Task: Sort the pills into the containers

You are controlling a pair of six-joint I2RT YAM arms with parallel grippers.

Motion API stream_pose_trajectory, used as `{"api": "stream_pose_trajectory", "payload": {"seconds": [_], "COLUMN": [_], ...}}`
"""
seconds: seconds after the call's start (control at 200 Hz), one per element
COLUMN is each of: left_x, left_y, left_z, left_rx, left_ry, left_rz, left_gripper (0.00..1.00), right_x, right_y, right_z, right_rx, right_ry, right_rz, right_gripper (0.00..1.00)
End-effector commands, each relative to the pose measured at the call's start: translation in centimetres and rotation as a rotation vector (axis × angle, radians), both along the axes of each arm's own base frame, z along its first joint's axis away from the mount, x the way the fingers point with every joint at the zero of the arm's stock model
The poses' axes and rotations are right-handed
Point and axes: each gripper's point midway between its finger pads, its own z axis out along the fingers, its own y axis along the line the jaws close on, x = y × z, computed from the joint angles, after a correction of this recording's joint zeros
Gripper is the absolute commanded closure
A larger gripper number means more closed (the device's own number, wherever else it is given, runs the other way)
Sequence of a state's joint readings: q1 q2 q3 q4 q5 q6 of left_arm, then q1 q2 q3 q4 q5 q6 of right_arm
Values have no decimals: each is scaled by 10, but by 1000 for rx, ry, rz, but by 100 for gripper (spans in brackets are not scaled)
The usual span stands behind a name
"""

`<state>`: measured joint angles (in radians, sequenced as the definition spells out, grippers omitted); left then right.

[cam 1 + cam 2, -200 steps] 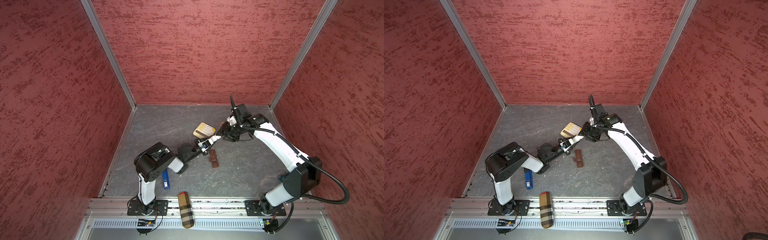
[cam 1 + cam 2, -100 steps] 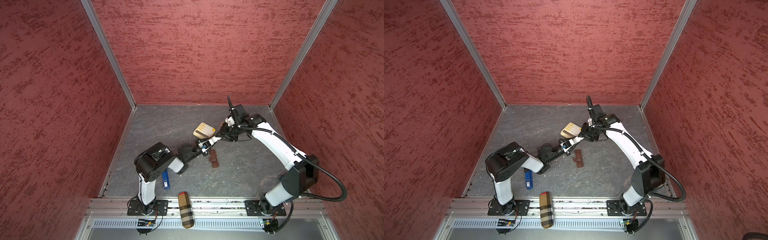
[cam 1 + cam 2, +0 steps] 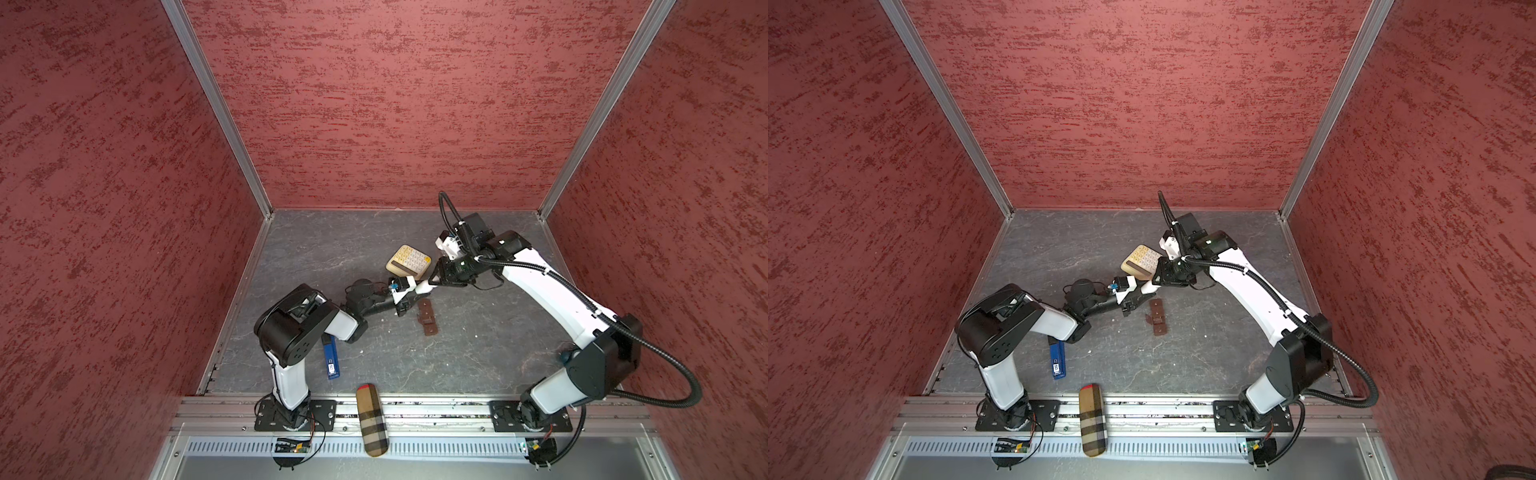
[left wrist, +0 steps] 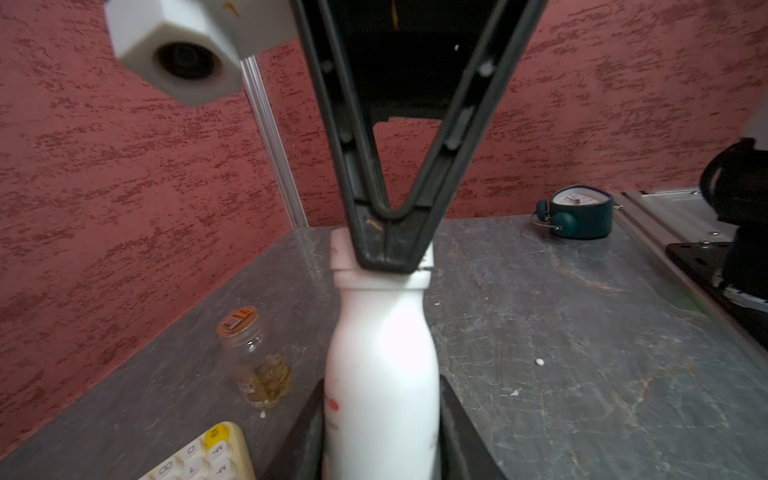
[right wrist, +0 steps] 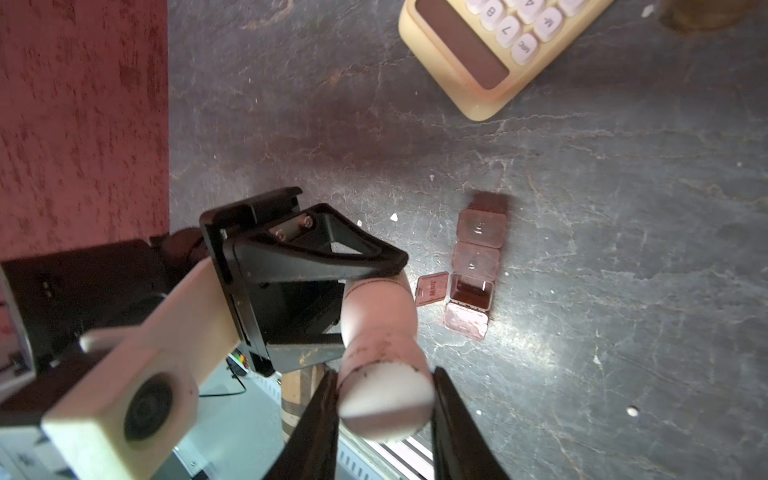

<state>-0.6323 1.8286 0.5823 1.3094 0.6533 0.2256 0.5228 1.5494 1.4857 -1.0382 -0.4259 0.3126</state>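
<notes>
Down at the front rail a long plaid fabric case point(image 3: 372, 419) lies across the frame, and just past it a slim blue plastic stick point(image 3: 331, 360) rests on the dark grey stone-look surface point(image 3: 478, 353).

Now the pills. A tiny white pill point(image 5: 632, 411) lies loose on the surface, and another white speck point(image 4: 539, 362) shows in the left wrist view. Both are apart from the box.

Mid-surface we have the containers, a flat dark brown plastic box of lidded compartments point(image 3: 427, 318). The right wrist view shows one lid point(image 5: 432, 289) flipped open and the rest closed, and I can't make out any pill inside.

Right beside it, the action! The left tool point(image 3: 409, 293) is clamped around the body of a small white plastic bottle point(image 4: 382, 353), held up off the surface. The right tool point(image 5: 384, 399) has its fingers pressed on either side of the capped end. That looks like an uncapping to me.

Beyond them lies a cream plastic calculator with pale keys point(image 3: 409, 261), with a clear amber bottle point(image 4: 253, 357) standing near it.

My read is early days. One compartment is ready, the cap is on, and nothing is sorted that I can see. Opening, tipping out and placing all remain.
</notes>
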Motion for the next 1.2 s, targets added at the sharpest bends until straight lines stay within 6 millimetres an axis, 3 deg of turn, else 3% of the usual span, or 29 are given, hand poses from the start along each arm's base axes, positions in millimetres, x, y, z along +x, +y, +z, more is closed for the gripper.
{"api": "stream_pose_trajectory", "payload": {"seconds": [0.0, 0.16, 0.381, 0.832, 1.197], "left_x": [-21, -23, -24, -23, -23], "left_y": [3, 3, 1, -4, -2], "left_z": [30, 31, 31, 23, 26], "left_rx": [-85, -88, -89, -64, -74], "left_ry": [-1, 9, -6, -4, -17], "left_rz": [-127, -141, -129, -123, -114], "left_gripper": [100, 100, 100, 100, 100], "right_x": [-19, -29, -33, -20, -18], "right_y": [-4, -4, -5, -10, -21], "right_z": [1, 18, 17, 28, 17], "right_rx": [-27, 7, 0, -36, -110], "right_ry": [-113, -215, -218, -279, -269], "right_rz": [188, 270, 303, 262, 239], "right_gripper": [71, 68, 62, 40, 39]}}
